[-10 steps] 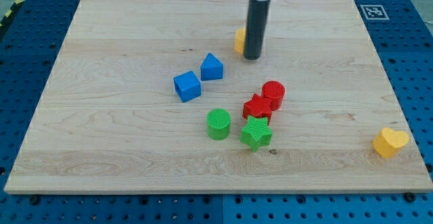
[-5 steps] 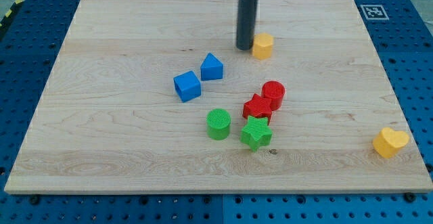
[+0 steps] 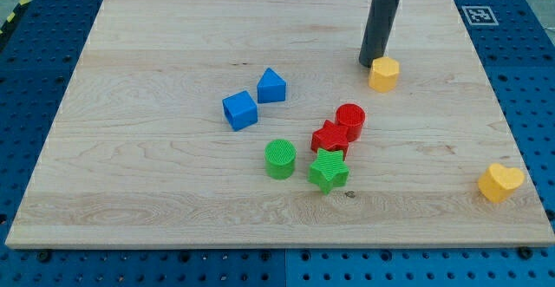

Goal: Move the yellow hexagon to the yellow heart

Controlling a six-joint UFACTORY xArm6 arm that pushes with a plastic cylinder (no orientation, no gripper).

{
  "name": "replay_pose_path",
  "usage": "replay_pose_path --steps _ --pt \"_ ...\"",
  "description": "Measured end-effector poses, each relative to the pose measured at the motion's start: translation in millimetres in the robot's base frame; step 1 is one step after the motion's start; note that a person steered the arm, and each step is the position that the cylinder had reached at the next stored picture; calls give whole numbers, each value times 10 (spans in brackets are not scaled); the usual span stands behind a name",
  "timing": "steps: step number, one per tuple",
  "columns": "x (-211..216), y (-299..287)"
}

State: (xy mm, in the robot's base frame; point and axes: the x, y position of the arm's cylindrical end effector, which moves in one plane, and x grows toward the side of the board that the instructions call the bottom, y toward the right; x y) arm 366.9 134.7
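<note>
The yellow hexagon lies on the wooden board right of centre, toward the view's top. My tip stands right against its upper left side, touching it. The yellow heart lies near the board's right edge at the lower right, far from the hexagon.
A blue cube and a blue triangular block lie left of centre. A red cylinder, red star, green star and green cylinder cluster below the hexagon. A marker tag sits at the top right corner.
My tip has moved from the hexagon's right side round to its left, then swept right. The yellow hexagon has slid to the right and slightly down.
</note>
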Motion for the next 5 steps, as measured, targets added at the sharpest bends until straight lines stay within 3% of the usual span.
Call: replay_pose_path --steps 5 --pt "1362 778"
